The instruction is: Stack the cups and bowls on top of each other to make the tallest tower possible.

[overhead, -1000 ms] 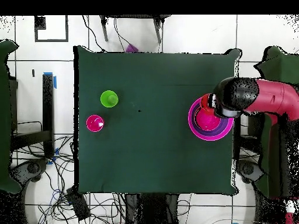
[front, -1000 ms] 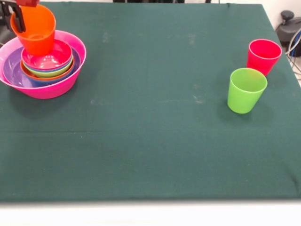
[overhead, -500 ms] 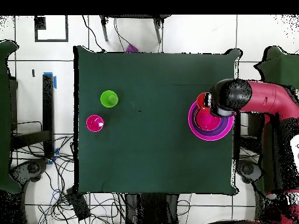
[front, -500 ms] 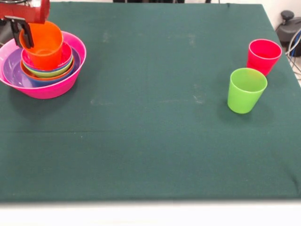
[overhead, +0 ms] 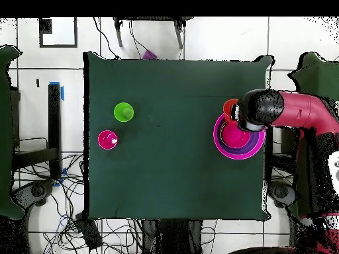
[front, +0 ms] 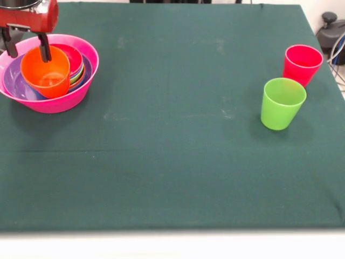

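Note:
The tower is a nest of bowls in the big pink bowl (front: 86,81) at the far left; the purple bowl (front: 13,81) and the red-pink top bowl (front: 70,54) show. The orange cup (front: 47,75) lies tilted in it, mouth toward the camera, leaning on the small bowls. My gripper (front: 27,55) hangs just above the cup, fingers spread either side of its rim, open. The lime green cup (front: 282,102) and red-pink cup (front: 302,63) stand upright at the right. In the overhead view the arm (overhead: 291,112) covers the gripper over the pink bowl (overhead: 222,147).
The table's dark green cloth (front: 172,151) spans the middle between the bowls and the two cups. The table's front edge (front: 172,237) runs along the bottom. Cables and chair bases lie on the floor around the table (overhead: 66,218).
The gripper lowered the orange cup into the bowl stack and opened. The cup has tipped over toward the camera and slid left off the small bowls.

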### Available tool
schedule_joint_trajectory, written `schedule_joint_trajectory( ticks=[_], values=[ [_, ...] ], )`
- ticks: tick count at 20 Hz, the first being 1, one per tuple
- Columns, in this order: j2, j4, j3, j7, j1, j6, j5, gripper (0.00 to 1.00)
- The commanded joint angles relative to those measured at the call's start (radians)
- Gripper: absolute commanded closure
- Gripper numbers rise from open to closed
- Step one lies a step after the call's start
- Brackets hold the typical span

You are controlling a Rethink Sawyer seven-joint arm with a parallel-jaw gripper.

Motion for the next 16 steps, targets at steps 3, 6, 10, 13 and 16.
schedule_joint_trajectory(
  ticks=[3, 6, 10, 13, 16],
  values=[
    [0.060, -0.040, 0.026, -0.196, 0.059, 0.027, -0.052, 0.00],
    [0.061, -0.047, 0.026, -0.199, 0.064, 0.034, -0.051, 0.00],
    [0.060, -0.041, 0.025, -0.202, 0.063, 0.034, -0.048, 0.00],
    [0.059, -0.037, 0.025, -0.193, 0.061, 0.029, -0.041, 1.00],
    [0.060, -0.039, 0.025, -0.195, 0.061, 0.031, -0.038, 1.00]
  ],
)
